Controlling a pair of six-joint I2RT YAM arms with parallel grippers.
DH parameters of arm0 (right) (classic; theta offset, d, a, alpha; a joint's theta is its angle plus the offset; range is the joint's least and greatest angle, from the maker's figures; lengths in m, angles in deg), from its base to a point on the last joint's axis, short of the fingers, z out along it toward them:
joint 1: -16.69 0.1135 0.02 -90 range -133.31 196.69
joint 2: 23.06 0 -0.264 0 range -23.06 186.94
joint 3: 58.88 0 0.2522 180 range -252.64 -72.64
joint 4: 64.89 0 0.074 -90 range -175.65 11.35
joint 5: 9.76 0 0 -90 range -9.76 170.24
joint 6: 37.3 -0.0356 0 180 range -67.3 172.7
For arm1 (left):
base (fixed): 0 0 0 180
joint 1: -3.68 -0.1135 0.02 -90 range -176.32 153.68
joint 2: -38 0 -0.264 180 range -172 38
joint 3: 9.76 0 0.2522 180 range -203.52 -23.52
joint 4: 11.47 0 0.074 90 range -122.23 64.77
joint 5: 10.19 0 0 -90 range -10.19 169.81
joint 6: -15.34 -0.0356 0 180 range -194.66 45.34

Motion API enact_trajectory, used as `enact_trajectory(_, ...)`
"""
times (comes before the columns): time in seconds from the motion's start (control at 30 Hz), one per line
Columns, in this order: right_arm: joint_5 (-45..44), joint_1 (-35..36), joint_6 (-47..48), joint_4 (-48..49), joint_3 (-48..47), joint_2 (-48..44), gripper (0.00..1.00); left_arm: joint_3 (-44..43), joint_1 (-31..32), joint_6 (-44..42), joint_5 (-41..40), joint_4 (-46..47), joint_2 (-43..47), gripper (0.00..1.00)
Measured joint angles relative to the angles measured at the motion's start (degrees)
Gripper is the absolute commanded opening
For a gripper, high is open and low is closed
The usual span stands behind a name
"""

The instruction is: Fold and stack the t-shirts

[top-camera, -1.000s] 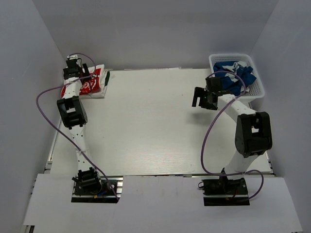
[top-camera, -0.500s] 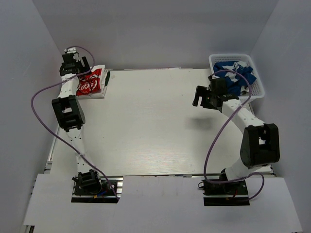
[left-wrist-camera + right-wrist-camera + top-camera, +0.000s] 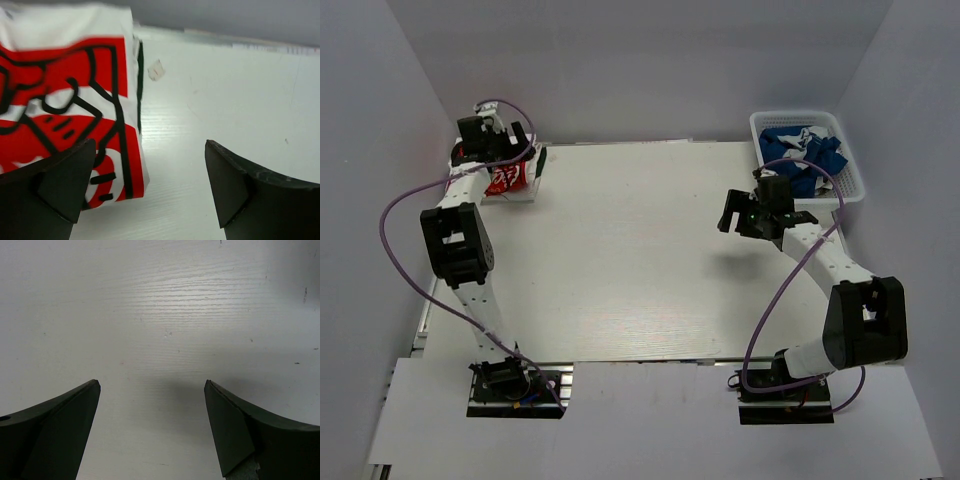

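Note:
A folded white t-shirt with a red graphic (image 3: 504,180) lies at the table's far left corner. It fills the left of the left wrist view (image 3: 65,95). A dark green strip (image 3: 140,85) shows along its right edge; I cannot tell what it belongs to. My left gripper (image 3: 520,158) hovers over the shirt's right edge, open and empty (image 3: 150,143). A royal blue t-shirt with white marks (image 3: 805,150) lies crumpled in the white mesh basket (image 3: 850,190). My right gripper (image 3: 738,218) is open and empty over bare table (image 3: 151,383), left of and nearer than the basket.
The basket stands at the far right corner against the grey wall. Grey walls close in the back and both sides. A small scrap of tape (image 3: 156,70) sits on the white table (image 3: 640,260) beside the folded shirt.
The left gripper has swung right, from the far left of the folded shirt to its right edge. The right gripper has barely moved.

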Motion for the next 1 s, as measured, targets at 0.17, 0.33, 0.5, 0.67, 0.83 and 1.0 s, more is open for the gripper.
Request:
enact_trajectory(0.17, 0.0, 0.0, -0.1, 0.3, 0.5, -0.2, 0.9, 1.6, 0.5, 1.4, 4.7, -1.4, -6.7, 1.0)
enact_trajectory(0.33, 0.0, 0.0, -0.2, 0.2, 1.8, -1.4, 0.9, 3.6, 0.8, 1.6, 5.8, -1.3, -8.3, 1.0)
enact_trajectory(0.5, 0.1, 0.0, -0.3, 0.3, 1.9, -2.8, 0.9, 3.9, 1.1, 1.7, 6.1, -1.2, -7.9, 1.0)
enact_trajectory(0.67, 0.5, 0.0, -0.3, 0.3, 1.9, -5.6, 0.9, 0.7, 2.4, 1.3, 5.9, -6.6, -6.5, 1.0)
enact_trajectory(0.83, 0.2, 0.0, -1.0, 1.5, 3.7, -11.3, 0.9, 2.6, 6.1, 2.6, 5.8, -10.5, 6.0, 1.0)
enact_trajectory(1.0, -3.1, -0.1, -4.4, 1.4, 6.4, -17.5, 0.9, 16.2, 11.6, 9.6, 8.3, -4.4, 30.5, 1.0)
